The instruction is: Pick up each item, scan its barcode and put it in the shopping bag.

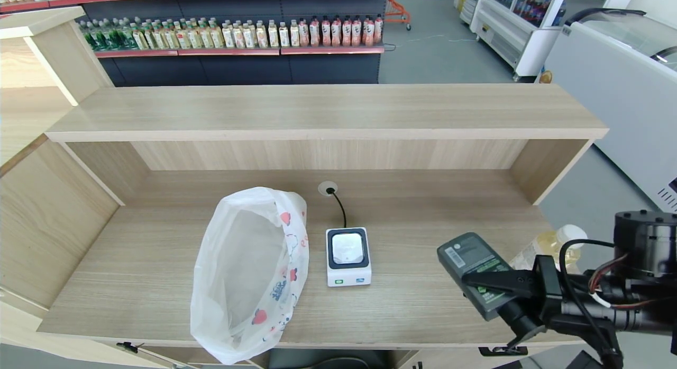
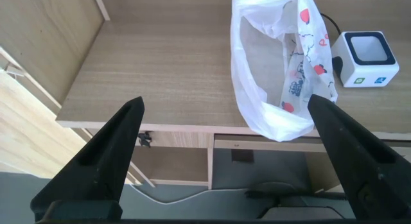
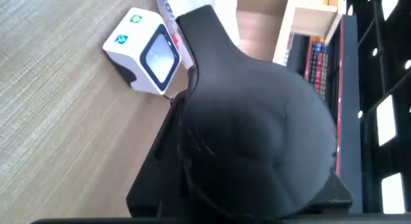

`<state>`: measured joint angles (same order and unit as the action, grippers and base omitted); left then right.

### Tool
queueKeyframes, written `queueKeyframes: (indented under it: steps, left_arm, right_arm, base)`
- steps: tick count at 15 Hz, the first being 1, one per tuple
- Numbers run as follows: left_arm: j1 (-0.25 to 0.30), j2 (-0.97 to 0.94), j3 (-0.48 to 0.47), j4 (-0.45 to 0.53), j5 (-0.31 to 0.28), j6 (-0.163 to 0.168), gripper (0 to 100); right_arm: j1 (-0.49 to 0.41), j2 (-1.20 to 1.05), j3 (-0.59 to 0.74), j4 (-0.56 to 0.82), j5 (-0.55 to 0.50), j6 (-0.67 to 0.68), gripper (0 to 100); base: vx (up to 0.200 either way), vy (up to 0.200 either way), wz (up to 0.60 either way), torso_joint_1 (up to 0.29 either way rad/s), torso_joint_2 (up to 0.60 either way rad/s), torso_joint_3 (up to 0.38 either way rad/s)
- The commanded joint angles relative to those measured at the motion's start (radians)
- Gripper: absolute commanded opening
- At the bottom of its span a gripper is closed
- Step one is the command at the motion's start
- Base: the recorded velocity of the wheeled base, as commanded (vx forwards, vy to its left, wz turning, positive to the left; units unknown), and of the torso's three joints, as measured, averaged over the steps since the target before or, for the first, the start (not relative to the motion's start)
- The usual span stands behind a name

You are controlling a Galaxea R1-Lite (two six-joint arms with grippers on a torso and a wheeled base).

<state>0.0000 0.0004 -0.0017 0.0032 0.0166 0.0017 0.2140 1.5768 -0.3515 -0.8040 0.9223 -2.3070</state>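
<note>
My right gripper (image 1: pixel 489 287) is shut on a dark grey flat pouch (image 1: pixel 473 271), held above the counter's right side with a barcode label facing up. The same pouch (image 3: pixel 257 121) looms close in the right wrist view. Left of it on the counter sits the white barcode scanner (image 1: pixel 348 256), its glass window facing up; the scanner (image 3: pixel 146 57) appears beyond the pouch. A white plastic shopping bag (image 1: pixel 254 268) with red and blue prints lies open-mouthed left of the scanner. My left gripper (image 2: pixel 225 153) hangs open off the counter's front edge, before the bag (image 2: pixel 282 63).
A bottle of yellow liquid (image 1: pixel 550 247) lies at the counter's right edge behind my right arm. A black cable (image 1: pixel 338 205) runs from the scanner to a grommet. A raised wooden ledge (image 1: pixel 328 112) borders the back, side walls close left and right.
</note>
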Motion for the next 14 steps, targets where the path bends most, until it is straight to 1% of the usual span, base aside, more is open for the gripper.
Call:
queueKeyframes:
  steps: [1,4,6,7,9,11,14]
  left_arm:
    - [0.0,0.0,0.0,0.0,0.0,0.0,100]
    - [0.0,0.0,0.002,0.0,0.0,0.0,100]
    - [0.0,0.0,0.0,0.0,0.0,0.0,100]
    - [0.0,0.0,0.0,0.0,0.0,0.0,100]
    - [0.0,0.0,0.0,0.0,0.0,0.0,100]
    - [0.0,0.0,0.0,0.0,0.0,0.0,100]
    - [0.0,0.0,0.0,0.0,0.0,0.0,100]
  right_arm:
    - [0.057,0.083,-0.007,0.063,0.01,-0.14,0]
    - [0.173,0.157,-0.026,0.057,0.012,-0.258,0]
    - [0.188,0.149,-0.053,0.057,0.012,-0.29,0]
    - [0.199,0.147,-0.086,0.057,0.036,-0.315,0]
    - [0.251,0.169,-0.13,0.055,0.093,-0.344,0]
    - [0.249,0.164,-0.13,0.055,0.099,-0.368,0]
    - [0.303,0.169,-0.155,0.057,0.118,-0.381,0]
  base:
    - [0.0,0.0,0.0,0.0,0.0,0.0]
    - [0.0,0.0,0.0,0.0,0.0,0.0]
    - [0.0,0.0,0.0,0.0,0.0,0.0]
    - [0.0,0.0,0.0,0.0,0.0,0.0]
    - [0.0,0.0,0.0,0.0,0.0,0.0]
    - [0.0,0.0,0.0,0.0,0.0,0.0]
    - [0.0,0.0,0.0,0.0,0.0,0.0]
